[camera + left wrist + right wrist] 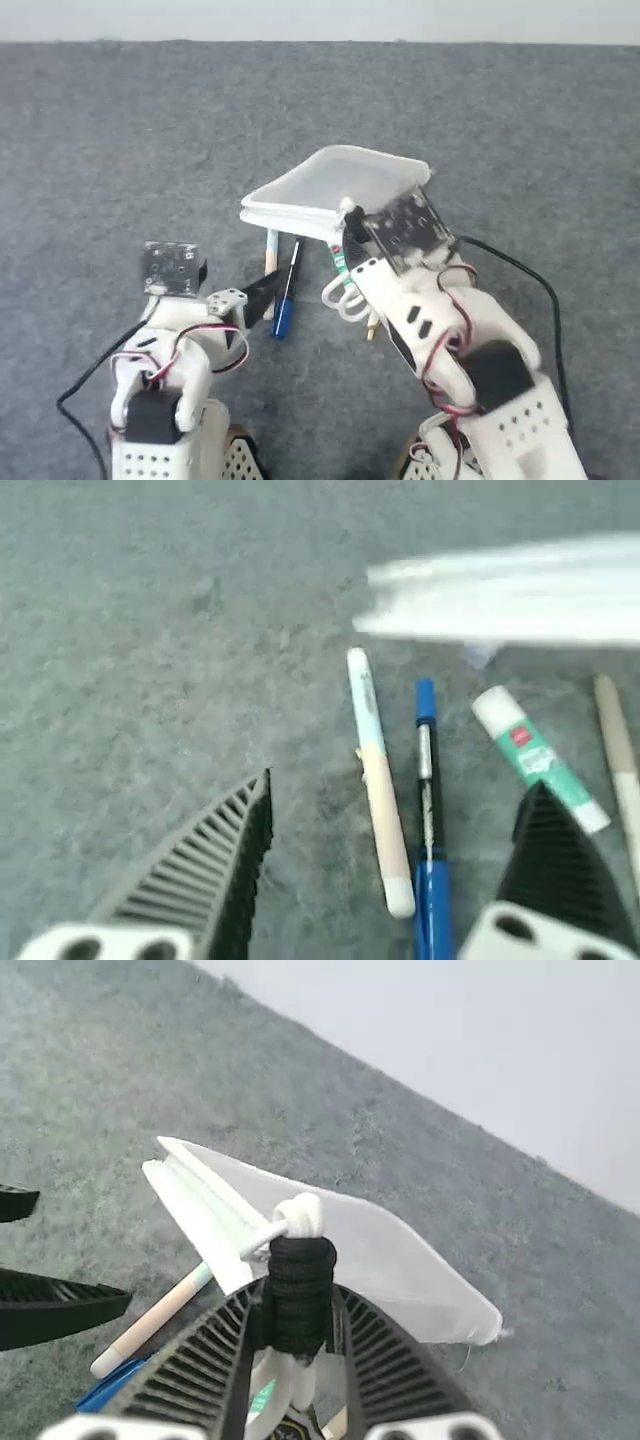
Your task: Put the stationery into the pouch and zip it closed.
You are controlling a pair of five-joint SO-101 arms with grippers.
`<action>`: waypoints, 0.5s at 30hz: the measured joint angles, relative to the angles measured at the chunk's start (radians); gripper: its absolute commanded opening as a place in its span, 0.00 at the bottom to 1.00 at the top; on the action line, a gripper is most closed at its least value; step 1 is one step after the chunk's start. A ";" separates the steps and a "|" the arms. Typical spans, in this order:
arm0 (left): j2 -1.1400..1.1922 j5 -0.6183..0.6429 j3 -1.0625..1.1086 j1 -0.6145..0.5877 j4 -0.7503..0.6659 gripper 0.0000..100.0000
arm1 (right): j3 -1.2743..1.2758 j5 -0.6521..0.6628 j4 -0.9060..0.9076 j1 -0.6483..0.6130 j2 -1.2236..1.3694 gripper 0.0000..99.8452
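The translucent white pouch [340,185] is lifted at its near edge and tilted above the grey mat. My right gripper [298,1305] is shut on the pouch's black zip pull [298,1280], which carries a white knotted cord [300,1216]. In front of the pouch lie a cream pen [378,795], a blue pen [428,830], a green-and-white glue stick [535,760] and a beige pen [620,760]. My left gripper [402,780] stands open low over the mat, with the cream and blue pens between its fingers [225,865]. From above, the left gripper [262,292] is beside the cream pen [270,262] and blue pen [285,305].
A loop of white cord [343,300] hangs from the right gripper above the mat. Grey mat [120,140] stretches free to the left and behind the pouch. A black cable [520,275] runs along the right arm.
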 measured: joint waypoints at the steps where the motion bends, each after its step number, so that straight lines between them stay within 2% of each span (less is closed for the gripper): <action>1: 0.000 0.000 0.014 0.008 -0.025 0.37 | 0.000 0.015 0.015 -0.002 -0.028 0.01; 10: 0.000 0.003 0.100 0.028 -0.334 0.36 | 0.000 0.135 0.144 -0.118 -0.140 0.01; 15: 0.000 0.003 0.181 0.029 -0.537 0.30 | -0.002 0.186 0.229 -0.172 -0.146 0.01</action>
